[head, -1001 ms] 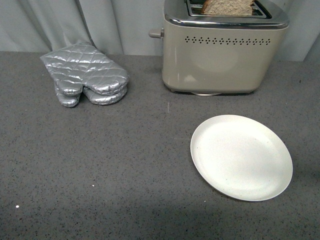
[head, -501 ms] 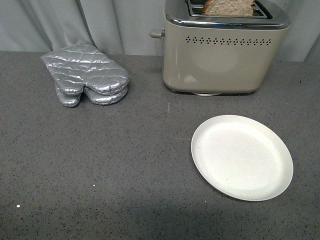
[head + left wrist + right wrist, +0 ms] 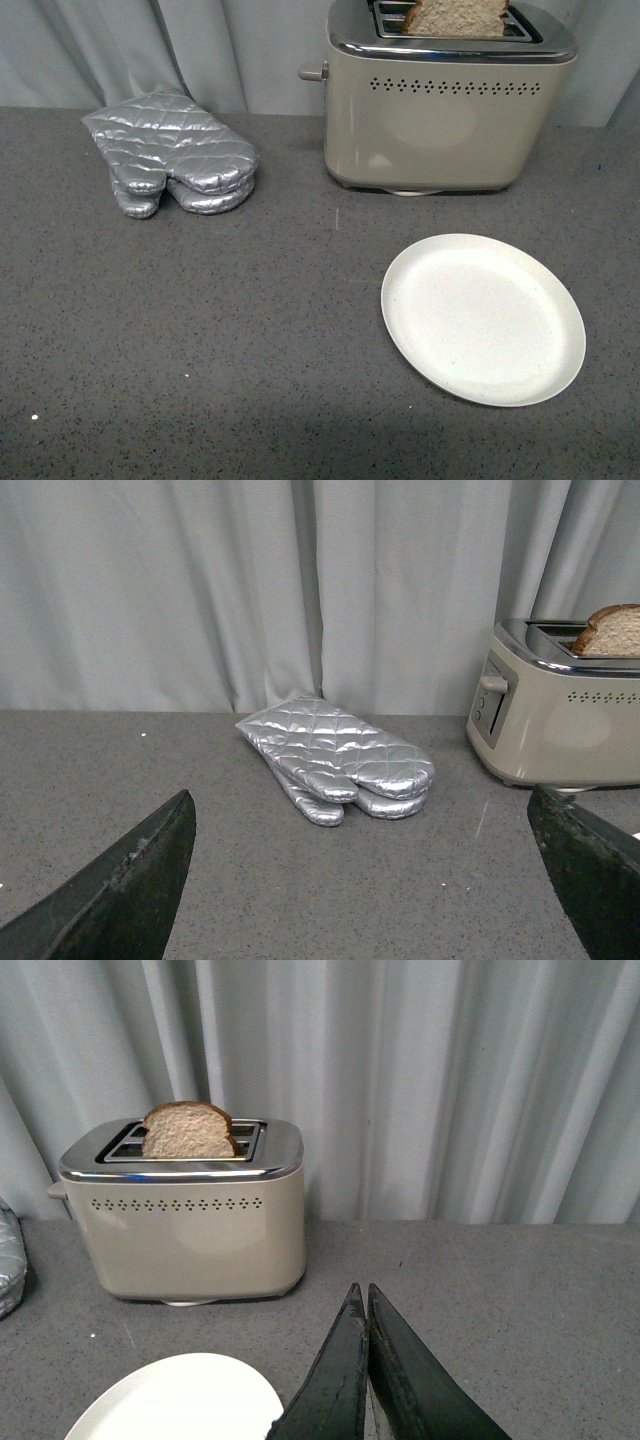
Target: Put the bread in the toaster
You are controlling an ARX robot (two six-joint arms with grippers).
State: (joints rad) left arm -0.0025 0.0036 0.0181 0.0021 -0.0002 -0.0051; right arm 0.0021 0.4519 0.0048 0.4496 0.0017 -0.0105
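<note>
1. Front view: I see the bread (image 3: 455, 17) standing in a slot of the toaster (image 3: 448, 105) at the bench's far edge, its top still proud; the plate (image 3: 483, 318) is bare; neither arm shows.
2. Left wrist view: my left gripper (image 3: 365, 880) has its jaws wide apart, empty, facing the oven mitts (image 3: 338, 757).
3. Right wrist view: my right gripper (image 3: 367, 1360) has its jaws together, holding nothing; I judge placement done, so next comes just opening it again.

My left gripper (image 3: 360, 880) has its fingers spread wide apart, holding nothing. My right gripper (image 3: 366, 1305) has its fingers pressed together, also holding nothing.
</note>
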